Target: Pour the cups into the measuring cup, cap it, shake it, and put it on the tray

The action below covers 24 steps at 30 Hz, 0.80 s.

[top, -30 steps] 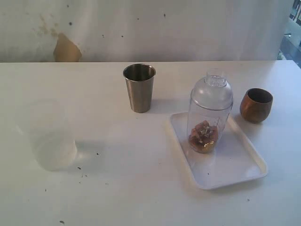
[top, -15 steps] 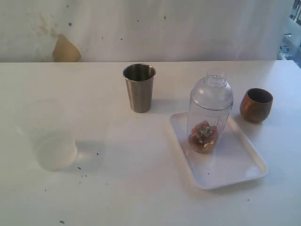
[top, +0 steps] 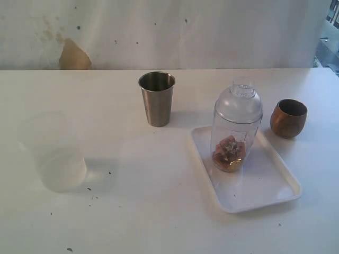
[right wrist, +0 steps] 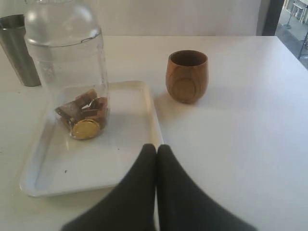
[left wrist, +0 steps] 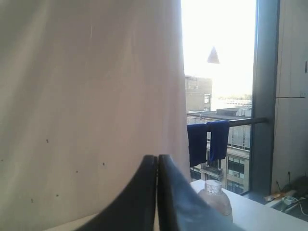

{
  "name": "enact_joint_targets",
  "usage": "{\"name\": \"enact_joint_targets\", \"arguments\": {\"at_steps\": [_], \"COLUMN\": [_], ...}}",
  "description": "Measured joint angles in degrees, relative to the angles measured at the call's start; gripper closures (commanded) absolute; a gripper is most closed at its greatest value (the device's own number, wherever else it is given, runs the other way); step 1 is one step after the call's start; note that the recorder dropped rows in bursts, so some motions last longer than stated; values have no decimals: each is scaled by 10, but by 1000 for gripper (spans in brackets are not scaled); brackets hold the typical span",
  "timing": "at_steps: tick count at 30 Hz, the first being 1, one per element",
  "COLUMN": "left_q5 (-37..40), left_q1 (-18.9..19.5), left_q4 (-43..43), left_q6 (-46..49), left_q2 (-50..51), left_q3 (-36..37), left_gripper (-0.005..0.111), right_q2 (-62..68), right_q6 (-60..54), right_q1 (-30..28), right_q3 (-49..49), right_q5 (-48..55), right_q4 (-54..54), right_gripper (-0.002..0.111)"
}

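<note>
The clear measuring cup [top: 233, 143] stands upright on the white tray [top: 265, 185], brown and gold pieces at its bottom, and the dome cap [top: 238, 103] sits on it. The steel tumbler [top: 157, 98] stands behind and to the left of the tray; the wooden cup [top: 288, 118] stands on the table by the tray's far right corner. Neither arm shows in the exterior view. My right gripper [right wrist: 156, 148] is shut and empty, near the tray [right wrist: 130, 163], with the measuring cup [right wrist: 72, 67] and wooden cup [right wrist: 187, 76] beyond it. My left gripper [left wrist: 157, 158] is shut and empty, the cap [left wrist: 215, 197] past it.
A frosted translucent plastic cup [top: 55, 153] stands on the table at the left. The white table runs back to a stained pale wall. The left wrist view shows that wall, a window and buildings outside.
</note>
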<state>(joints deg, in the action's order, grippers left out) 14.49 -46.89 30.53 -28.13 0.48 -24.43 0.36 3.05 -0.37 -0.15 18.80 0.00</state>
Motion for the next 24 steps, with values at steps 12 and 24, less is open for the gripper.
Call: {"name": "enact_joint_targets", "arguments": {"at_steps": [12, 24], "left_q5": [0, 0], "left_q1": [118, 426], "left_q4": [-99, -204], "left_q6": [0, 0], "left_q2": [-3, -3], "left_q3": [0, 0], "left_gripper": [106, 106], "right_q2": [0, 0], "right_q6": [0, 0], "right_q1": [0, 0], "right_q3": [0, 0], "right_q5": [0, 1], "right_q4": [0, 0], "right_gripper": [108, 108]}}
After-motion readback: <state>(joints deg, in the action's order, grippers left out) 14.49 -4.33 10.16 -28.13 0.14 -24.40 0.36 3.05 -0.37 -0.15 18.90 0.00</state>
